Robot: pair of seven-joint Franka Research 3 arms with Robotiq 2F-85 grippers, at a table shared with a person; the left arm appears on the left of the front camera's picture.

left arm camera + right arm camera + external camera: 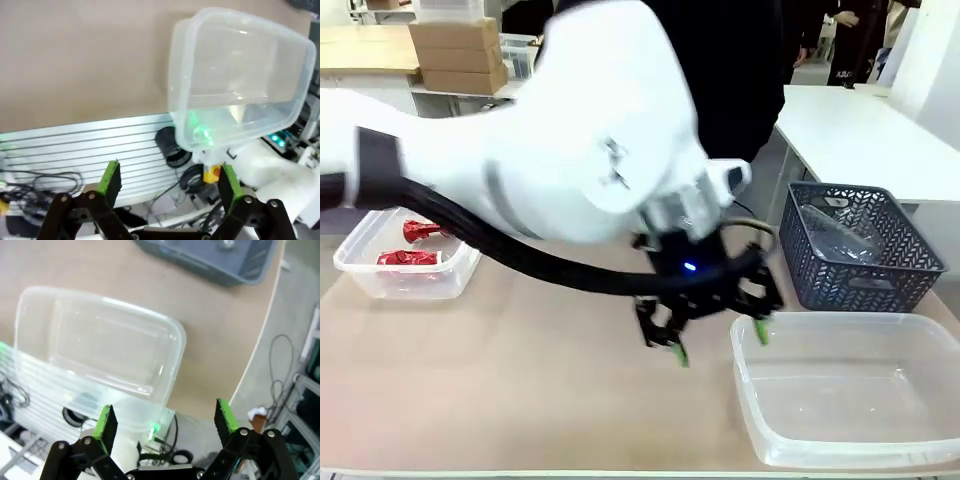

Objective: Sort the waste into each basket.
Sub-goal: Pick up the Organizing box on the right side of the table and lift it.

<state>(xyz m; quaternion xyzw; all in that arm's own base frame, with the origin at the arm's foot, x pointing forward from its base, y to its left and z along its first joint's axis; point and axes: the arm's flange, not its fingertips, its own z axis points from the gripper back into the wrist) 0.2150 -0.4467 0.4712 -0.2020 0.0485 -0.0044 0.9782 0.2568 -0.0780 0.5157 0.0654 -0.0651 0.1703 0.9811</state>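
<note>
While I hover over the counter: both grippers hold nothing.
Left gripper (718,340): jaws spread wide, empty, above the counter (520,370) just left of the near tub.
Right gripper (167,422): spread wide, empty, over the counter's edge.
Near clear tub (840,390): looks empty.
Grey basket (850,245): behind that tub, clear bottle (835,232) inside.
Far-left clear tub (405,262): two red cans (410,258) inside.

Red-and-silver cans (408,245) lie in a clear tub (360,273), left of frame. The lower-right tub (840,450) is clear too. The lattice basket (855,275) is dark grey. The table (520,390) is tan.
</note>
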